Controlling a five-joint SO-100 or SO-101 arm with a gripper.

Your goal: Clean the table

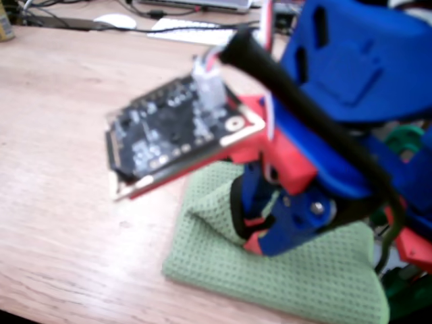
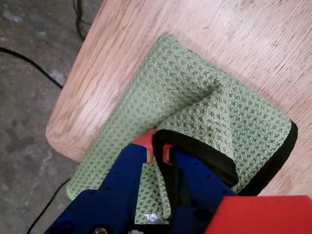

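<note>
The light-brown wooden table [image 1: 61, 135] fills the fixed view, and its rounded corner [image 2: 73, 112] shows in the wrist view. A green waffle-weave cloth [image 2: 195, 92] with a black hem lies on that corner; it also shows in the fixed view [image 1: 310, 277]. My blue gripper [image 2: 157, 152] with red fingertips [image 2: 145, 141] is shut on a raised fold of the cloth at its black-hemmed edge. In the fixed view the gripper [image 1: 250, 233] presses down into the cloth and lifts a ridge of it.
A black circuit board [image 1: 169, 125] on a red mount rides on the arm above the cloth. A white mouse [image 1: 115, 20], a white keyboard and cables lie at the table's far edge. In the wrist view the grey floor [image 2: 29, 73] with black cables lies beyond the table corner.
</note>
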